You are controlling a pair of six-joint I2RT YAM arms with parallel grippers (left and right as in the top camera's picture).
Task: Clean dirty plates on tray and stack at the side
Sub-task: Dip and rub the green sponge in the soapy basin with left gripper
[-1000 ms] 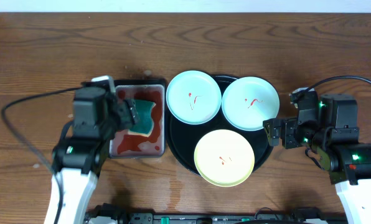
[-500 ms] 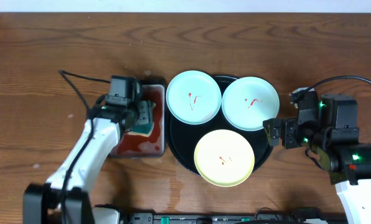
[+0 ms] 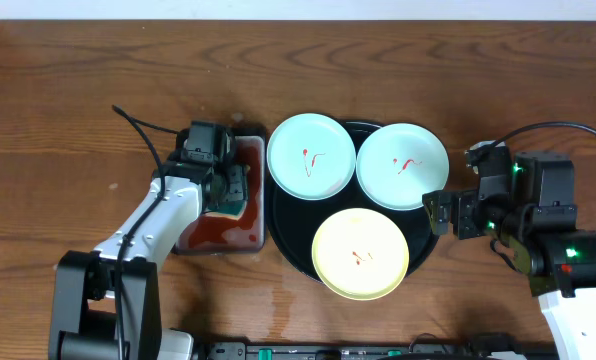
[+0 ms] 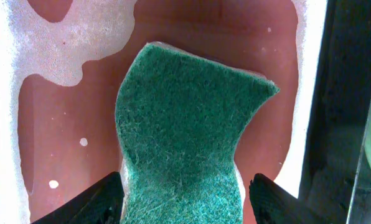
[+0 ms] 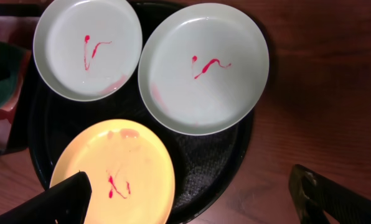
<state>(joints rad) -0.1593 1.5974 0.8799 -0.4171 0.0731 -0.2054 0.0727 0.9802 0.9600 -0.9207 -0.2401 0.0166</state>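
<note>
Three plates lie on the black tray (image 3: pixel 288 235): a mint plate (image 3: pixel 311 156) at the back left, a second mint plate (image 3: pixel 402 166) at the back right, and a yellow plate (image 3: pixel 360 253) in front. All carry red smears. My left gripper (image 4: pixel 185 200) is down in the small metal tray, open, with a finger on each side of a green sponge (image 4: pixel 185 118). The left finger touches the sponge's edge; a narrow gap shows at the right finger. My right gripper (image 5: pixel 195 199) hangs wide open over the black tray's right edge (image 5: pixel 220 163), holding nothing.
The small rectangular metal tray (image 3: pixel 218 235) with red sauce stands right against the black tray's left rim. Brown wood tabletop (image 3: pixel 498 90) stretches around both trays. A black cable (image 3: pixel 138 125) arcs off the left arm.
The left arm has reached forward and lowered its gripper onto the sponge in the metal tray, with the jaws narrowing around it. The right arm and the plates have not moved.
</note>
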